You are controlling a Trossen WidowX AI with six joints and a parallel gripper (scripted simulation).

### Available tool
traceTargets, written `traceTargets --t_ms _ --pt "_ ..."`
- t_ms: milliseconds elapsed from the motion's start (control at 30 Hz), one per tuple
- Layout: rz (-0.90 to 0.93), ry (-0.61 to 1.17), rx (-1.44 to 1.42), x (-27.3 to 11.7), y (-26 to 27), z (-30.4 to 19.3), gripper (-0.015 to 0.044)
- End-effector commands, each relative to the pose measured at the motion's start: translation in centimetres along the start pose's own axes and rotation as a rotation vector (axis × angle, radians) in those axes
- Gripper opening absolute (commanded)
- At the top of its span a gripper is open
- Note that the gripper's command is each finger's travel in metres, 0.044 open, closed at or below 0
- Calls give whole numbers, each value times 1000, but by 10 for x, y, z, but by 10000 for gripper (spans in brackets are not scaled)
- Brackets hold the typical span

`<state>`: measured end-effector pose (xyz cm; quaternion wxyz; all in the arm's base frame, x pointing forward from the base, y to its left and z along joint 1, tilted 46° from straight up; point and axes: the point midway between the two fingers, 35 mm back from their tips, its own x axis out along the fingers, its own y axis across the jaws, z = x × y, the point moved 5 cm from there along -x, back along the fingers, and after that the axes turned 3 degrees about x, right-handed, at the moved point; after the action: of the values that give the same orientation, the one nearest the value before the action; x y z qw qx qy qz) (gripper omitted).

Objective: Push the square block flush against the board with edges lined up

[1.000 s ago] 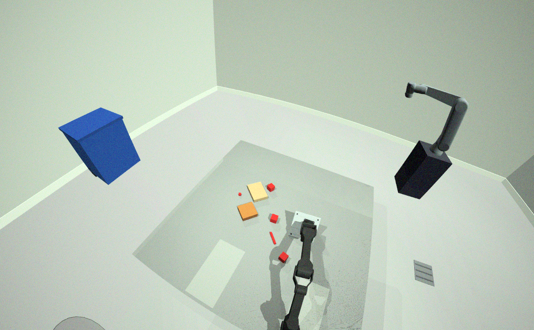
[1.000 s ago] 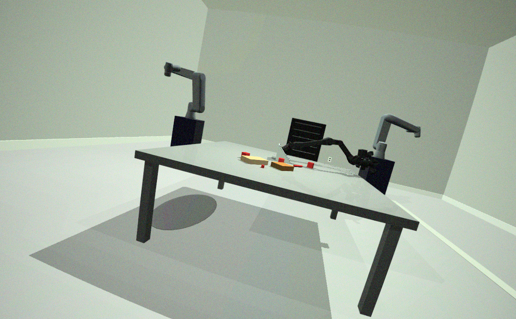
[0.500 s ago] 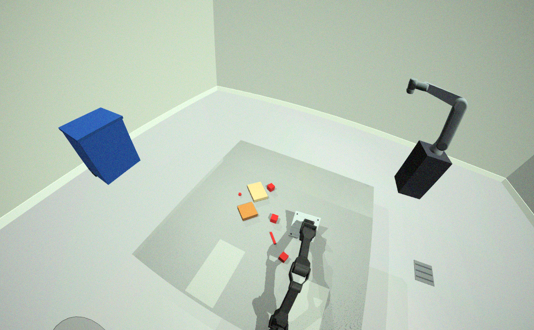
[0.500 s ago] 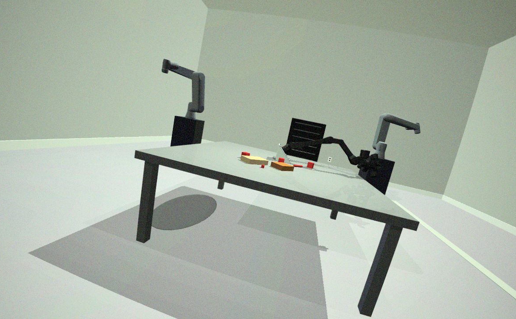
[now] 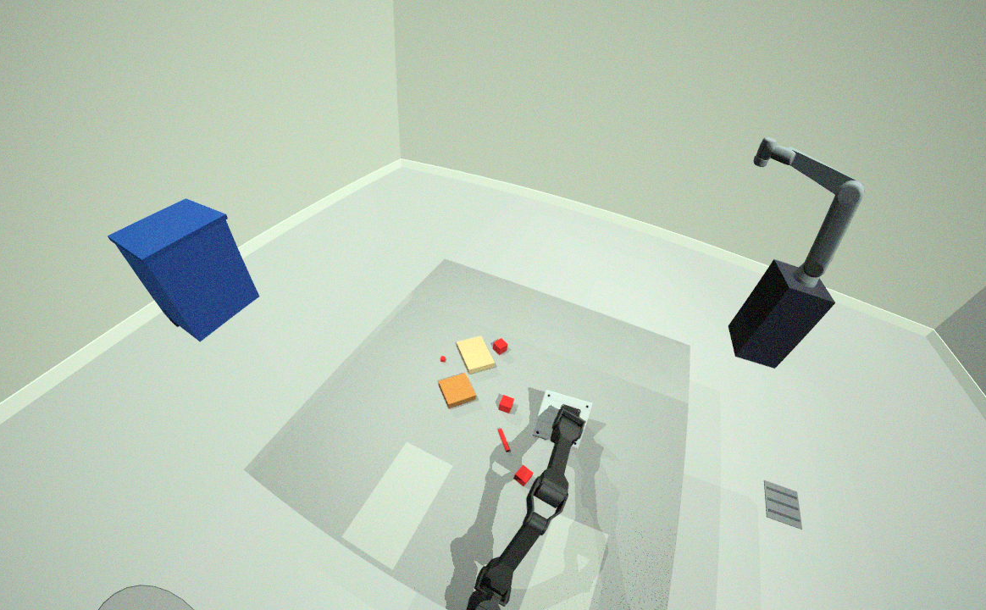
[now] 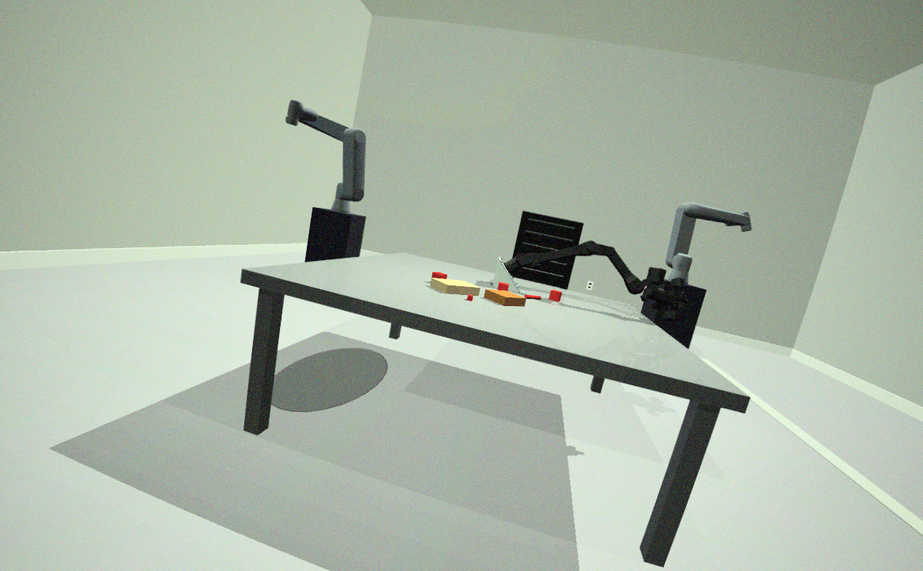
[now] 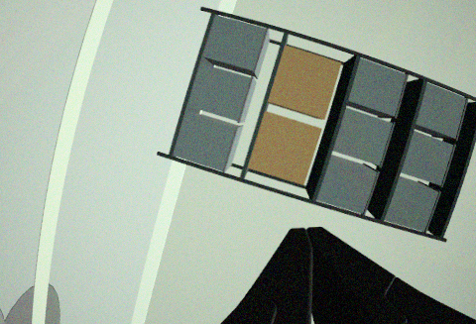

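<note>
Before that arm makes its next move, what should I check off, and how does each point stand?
1. End effector shut for pushing: ok.
2. End effector's fingers free of any object: ok.
3. Orange square block resting on the table: ok.
4. Pale yellow board lying flat: ok.
5. A whole block side against the board: not ok, a gap shows.
6. End effector beside the block, ready to push: not ok.

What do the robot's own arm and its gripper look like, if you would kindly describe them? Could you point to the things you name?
The arm point(image 5: 550, 489) point(image 6: 553, 257) is matte black, with chunky joints and an open loop partway along. The gripper point(image 7: 304, 243) has smooth black fingers tapering to narrow, blunt tips. I see no cables or markings.
</note>
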<state>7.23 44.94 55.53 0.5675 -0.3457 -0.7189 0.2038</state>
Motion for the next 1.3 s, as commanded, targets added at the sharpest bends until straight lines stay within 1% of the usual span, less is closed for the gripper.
traceTargets --t_ms 0,567,1167,1267 --pt "46 30 34 -7 13 -15 0" --pt "193 188 149 -42 46 -96 0" --pt "367 383 204 -102 82 -183 0" --pt "368 397 242 -103 79 -184 0"
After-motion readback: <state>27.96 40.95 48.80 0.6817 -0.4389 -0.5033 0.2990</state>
